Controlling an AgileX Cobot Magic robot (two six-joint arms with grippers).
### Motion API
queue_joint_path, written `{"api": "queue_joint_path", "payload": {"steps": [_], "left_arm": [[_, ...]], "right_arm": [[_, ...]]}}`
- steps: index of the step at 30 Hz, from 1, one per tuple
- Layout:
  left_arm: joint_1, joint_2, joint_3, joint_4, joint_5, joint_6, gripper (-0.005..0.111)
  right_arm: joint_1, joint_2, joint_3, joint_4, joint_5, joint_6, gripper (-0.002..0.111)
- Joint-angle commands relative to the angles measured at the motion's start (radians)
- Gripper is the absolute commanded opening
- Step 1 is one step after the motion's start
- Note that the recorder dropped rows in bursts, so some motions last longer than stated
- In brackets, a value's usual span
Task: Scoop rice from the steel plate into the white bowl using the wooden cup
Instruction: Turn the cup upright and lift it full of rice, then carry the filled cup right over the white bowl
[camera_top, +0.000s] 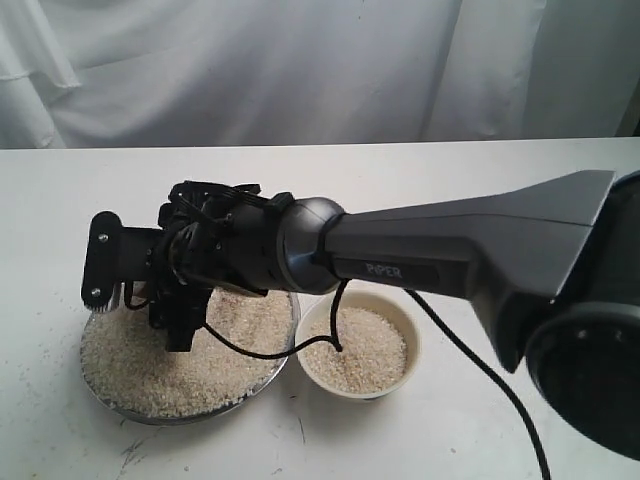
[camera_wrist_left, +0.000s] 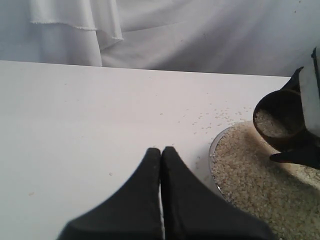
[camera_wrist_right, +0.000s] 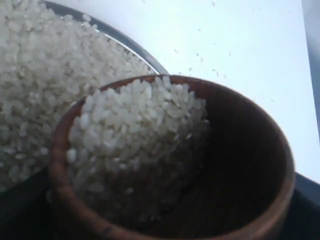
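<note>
One scoop looks loaded. The right jaws stand wide around the wooden cup (camera_wrist_left: 280, 120), holding it by its sides at the left of the exterior frame, low over the steel plate (camera_top: 190, 415). The cup is tipped, with rice (camera_wrist_right: 135, 130) heaped against its lower side and bare dark wood on the other. More rice (camera_top: 150, 370) covers the plate.

The white bowl (camera_top: 410, 335) sits lower centre in the exterior frame, just beside the plate's right rim, and already holds a fair layer of rice. The left jaws are pressed together and empty over bare bench (camera_top: 60, 200), near the plate's edge and apart from the cup.

Step, as judged: end of the scoop, transfer not started.

The next move probably calls for:
- levelling the cup so the heap does not slide out
- lifting it clear of the plate rim
- carrying it rightward in the frame to the bowl
- tipping it over the bowl's middle

Edges and room:
- The bowl mouth is narrower than the plate, so there is less margin for the pour.
- A black cable (camera_top: 260, 352) hangs from the right arm (camera_top: 450, 250) across the plate and dips into the bowl, so it could drag grains.
- Some stray grains (camera_wrist_left: 220, 115) lie on the bench by the plate.
- The bench is open behind and to the left, and the lower right of the frame is crowded by the arm.
</note>
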Motion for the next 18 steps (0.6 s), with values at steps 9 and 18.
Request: {"api": "queue_joint_path", "payload": {"steps": [9,18], "left_arm": [[0.002,-0.004,0.005,-0.002,-0.007,0.0,0.0],[0.002,-0.004,0.005,-0.002,-0.007,0.0,0.0]], "right_arm": [[-0.045,-0.289,0.24,0.01,-0.103,0.206,0.0],[-0.047,-0.471,0.409,-0.066,-0.051,0.305,0.0]]}}
